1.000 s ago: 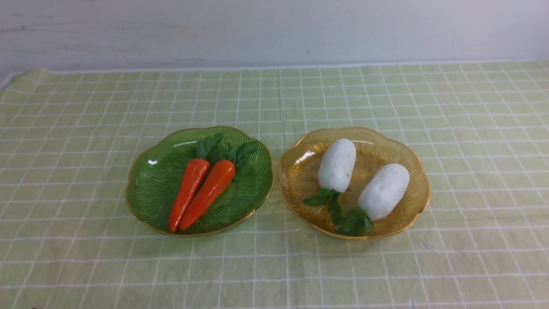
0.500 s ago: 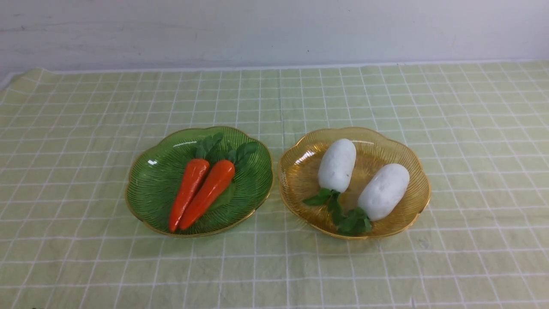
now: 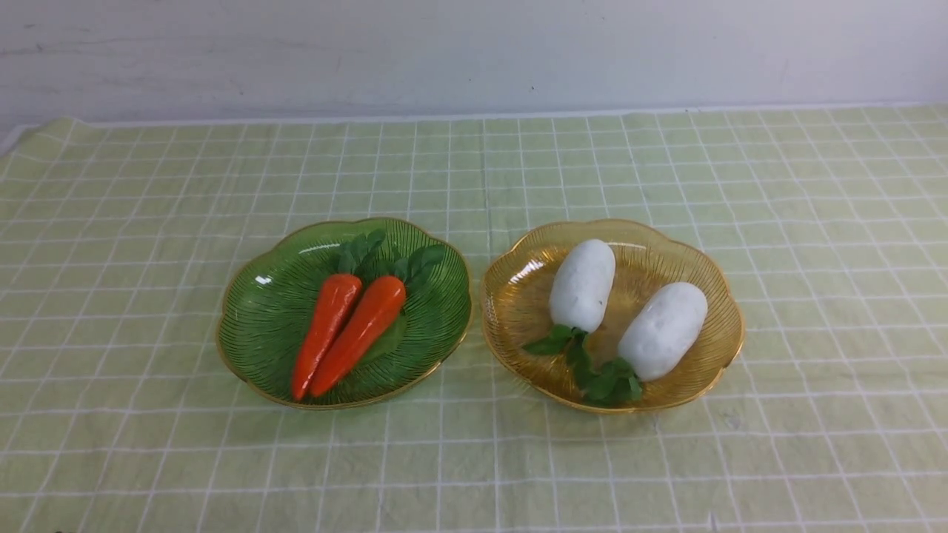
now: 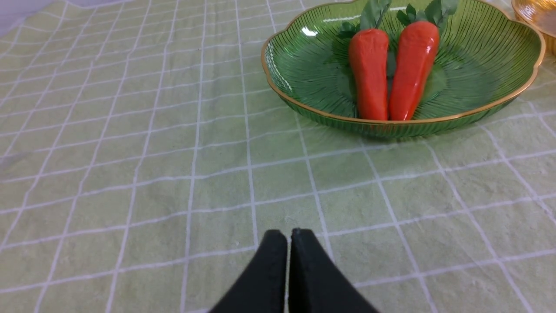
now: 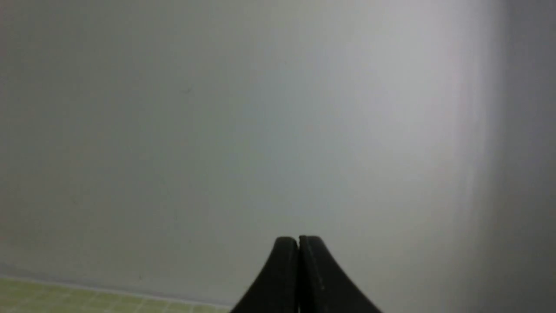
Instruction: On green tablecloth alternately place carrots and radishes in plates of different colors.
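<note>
Blurring at the tips, the left jaws (image 4: pixel 289 237) and right jaws (image 5: pixel 298 243) are clenched; both bases are cut off.

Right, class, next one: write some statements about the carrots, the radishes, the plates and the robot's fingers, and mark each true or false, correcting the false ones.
1. Both carrots lie in the green plate. True.
2. The radishes lie on the bare tablecloth. False: both are in the amber plate.
3. The amber plate is to the right of the green one. True.
4. The left fingers are closed around a carrot. False: they are shut with nothing between them.
5. The right fingers are shut and hold nothing. True.
6. The carrots' leafy tops point towards the robot. False: they point away from it.
</note>
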You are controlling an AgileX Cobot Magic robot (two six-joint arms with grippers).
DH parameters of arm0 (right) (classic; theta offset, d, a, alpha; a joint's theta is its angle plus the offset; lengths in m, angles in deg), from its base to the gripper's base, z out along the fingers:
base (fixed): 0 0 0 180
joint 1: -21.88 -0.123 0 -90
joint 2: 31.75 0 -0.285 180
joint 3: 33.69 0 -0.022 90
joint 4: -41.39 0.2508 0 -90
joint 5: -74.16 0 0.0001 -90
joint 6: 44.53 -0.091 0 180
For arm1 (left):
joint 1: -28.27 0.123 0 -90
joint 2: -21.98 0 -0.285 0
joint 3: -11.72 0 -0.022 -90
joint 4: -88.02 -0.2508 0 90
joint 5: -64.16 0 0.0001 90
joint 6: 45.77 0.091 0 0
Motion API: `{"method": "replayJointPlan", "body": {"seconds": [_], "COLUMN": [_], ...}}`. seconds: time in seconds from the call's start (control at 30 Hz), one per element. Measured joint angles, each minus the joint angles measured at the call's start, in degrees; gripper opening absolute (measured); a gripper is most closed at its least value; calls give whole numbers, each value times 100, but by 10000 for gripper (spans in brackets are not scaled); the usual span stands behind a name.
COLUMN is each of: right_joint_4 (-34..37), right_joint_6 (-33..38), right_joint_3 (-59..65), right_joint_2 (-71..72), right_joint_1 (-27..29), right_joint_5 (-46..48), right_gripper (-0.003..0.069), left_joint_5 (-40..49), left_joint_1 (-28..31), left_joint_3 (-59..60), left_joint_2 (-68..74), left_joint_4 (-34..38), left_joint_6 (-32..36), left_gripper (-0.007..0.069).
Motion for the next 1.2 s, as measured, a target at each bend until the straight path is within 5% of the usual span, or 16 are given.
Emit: {"method": "replayJointPlan", "body": {"seconds": [0.03, 0.23, 0.4, 1.2], "right_joint_4": [-115, -3512, -4587, -4737], "right_joint_6": [-59, -3723, -5559, -5933], "right_joint_3": [26, 748, 1231, 1816], "right_joint_2": [0, 71, 245, 265], "right_joint_1": [0, 0, -134, -312], "right_joint_5": [27, 1131, 1424, 1111], "right_gripper": [-15, -15, -15, -15], "left_joint_5": [0, 5, 5, 11], "left_joint_1": [0, 0, 0, 0], "left_joint_3": [0, 0, 0, 0], "left_joint_2": [0, 0, 0, 0], "left_joint_4": [0, 0, 0, 0], "left_joint_6": [0, 0, 0, 0], "left_gripper": [-8, -8, -8, -8]}}
